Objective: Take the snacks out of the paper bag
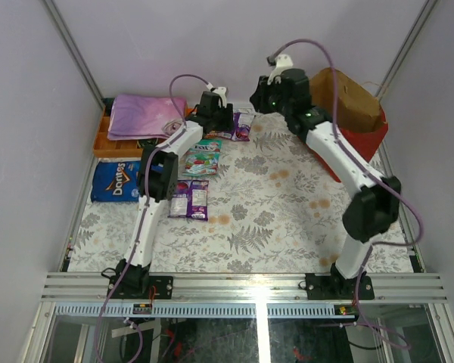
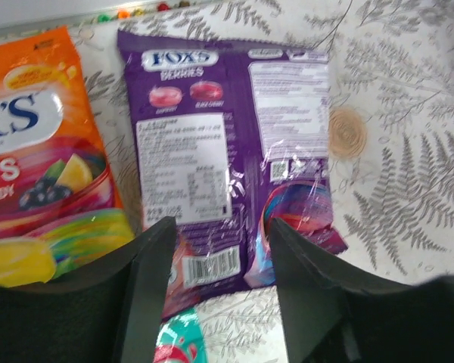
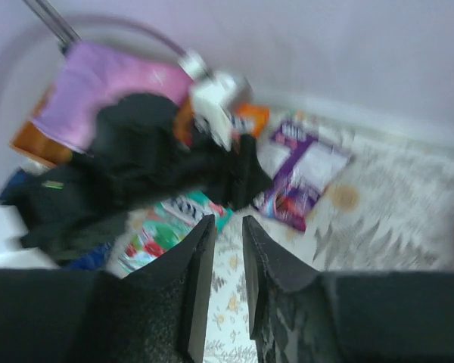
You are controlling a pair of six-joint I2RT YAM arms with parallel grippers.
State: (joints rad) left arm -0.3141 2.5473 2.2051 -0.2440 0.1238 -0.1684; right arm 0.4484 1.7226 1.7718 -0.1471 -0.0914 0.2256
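- Plainly, the paper bag (image 1: 356, 113) is red outside and brown kraft inside, with its mouth open. It sits at the far right corner of the desk (image 1: 287, 219), which is covered in a fern-printed cloth.
- Left of the bag, a glossy purple packet (image 2: 227, 136) lies flat, reading "FOX'S BERRIES" above small print and a barcode.
- Further left, just beside that packet, is an orange packet (image 2: 38, 151) with a large "FOX'S" logo and pictured fruit.
- The left end effector (image 2: 219, 227) hovers over the purple packet with its fingers about half open, holding nothing.
- The right end effector (image 3: 227, 223) is just left of the bag, its fingers almost together and nothing between them.
- Nearer than these, still left of the bag, lie a crinkly green packet (image 1: 204, 159) and a second purple packet (image 1: 191, 198).
- Farthest left of the bag is a blue "Doritos" bag (image 1: 117, 181), and beyond it a folded purple-pink cloth (image 1: 144, 115) on an orange tray (image 1: 106, 140).
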